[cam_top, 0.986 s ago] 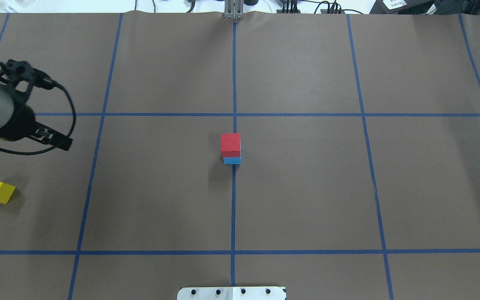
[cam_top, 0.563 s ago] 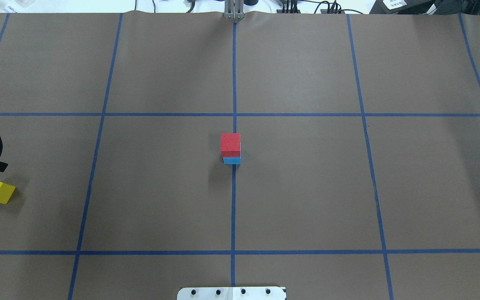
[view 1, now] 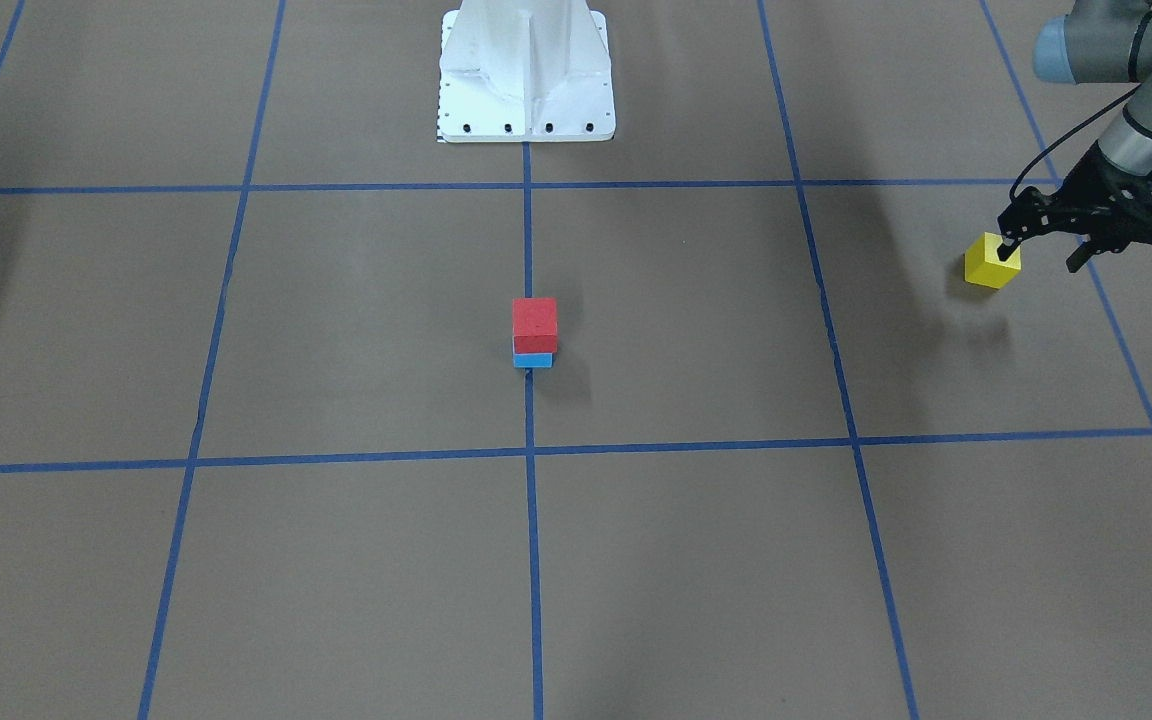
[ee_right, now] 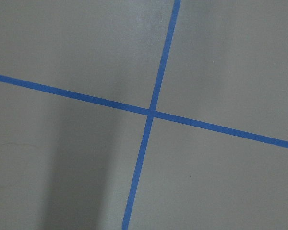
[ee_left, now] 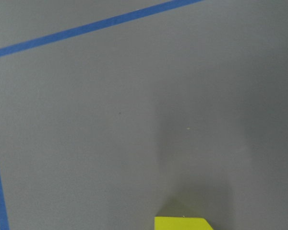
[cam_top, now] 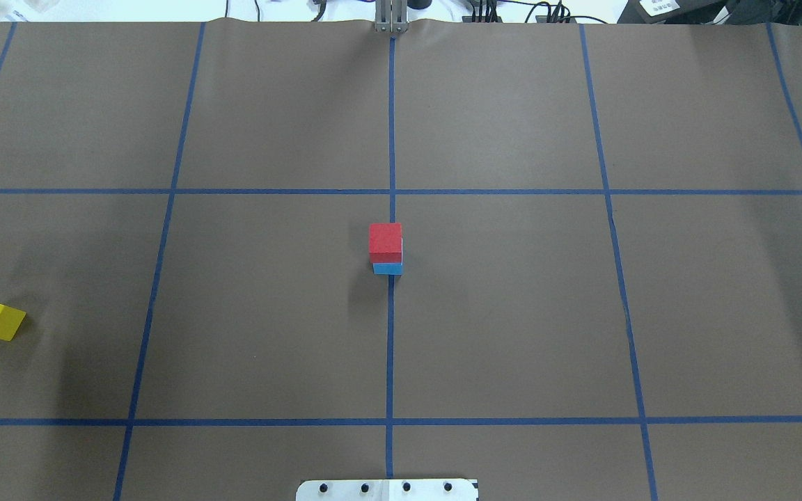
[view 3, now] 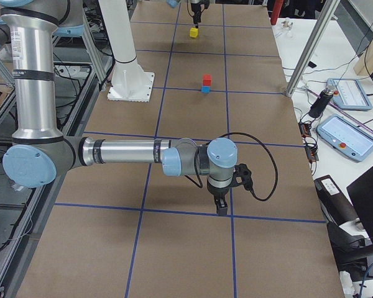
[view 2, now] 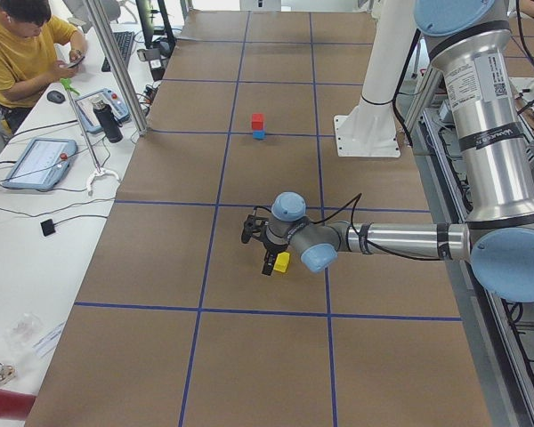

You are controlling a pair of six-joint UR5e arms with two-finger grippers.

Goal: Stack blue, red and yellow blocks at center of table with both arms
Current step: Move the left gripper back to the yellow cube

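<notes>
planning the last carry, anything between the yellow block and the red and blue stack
Nothing visible does. Between the yellow block and the red block atop the blue block, only the table and its tape lines show. The left hand hangs open by the yellow block.

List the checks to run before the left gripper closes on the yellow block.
1. The left gripper is open: ok.
2. The yellow block lies free, with nothing on it: ok.
3. The yellow block is centred between the fingers: not ok. In the front-facing view one finger overlaps it and the other stands well off to one side.
4. The red block sits squarely on the blue block at the centre: ok.
5. The right gripper is far from the red block: ok.
6. The right gripper is open: cannot tell.
</notes>
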